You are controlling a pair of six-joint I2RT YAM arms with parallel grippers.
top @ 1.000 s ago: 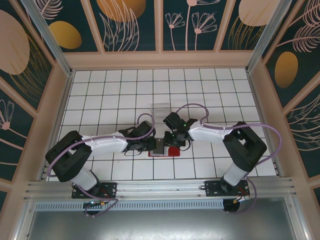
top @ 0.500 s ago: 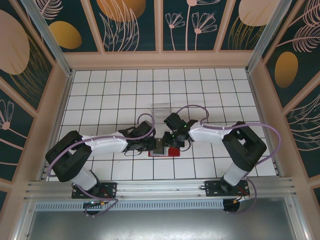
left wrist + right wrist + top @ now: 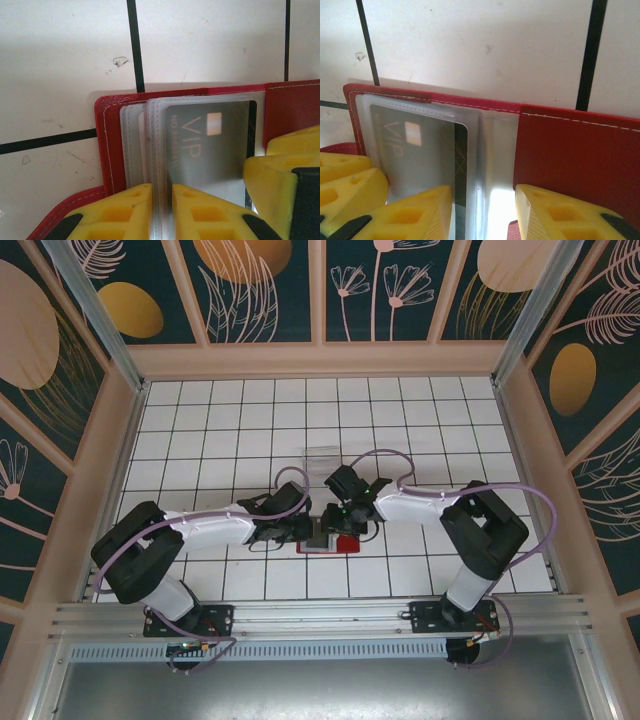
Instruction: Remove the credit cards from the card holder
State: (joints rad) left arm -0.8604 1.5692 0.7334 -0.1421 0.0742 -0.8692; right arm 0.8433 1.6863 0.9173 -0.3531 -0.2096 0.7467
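While both arms met just below centre of the top view, the red card holder [image 3: 347, 543] lay open on the tiled table [image 3: 200, 420] | left gripper [image 3: 161, 212] clenched tight on its clear sleeves [image 3: 155, 150] | grey VIP credit card [image 3: 210, 150] sat tucked in a sleeve, mid-frame | right gripper [image 3: 482, 215] spread wide, straddling that sleeve's edge

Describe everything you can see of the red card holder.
The card holder is a red stitched wallet lying open on the white tiled table. Clear plastic sleeves fan from it, one holding a dark grey VIP card. The left gripper pinches the sleeves; the right gripper straddles them, its fingers apart.
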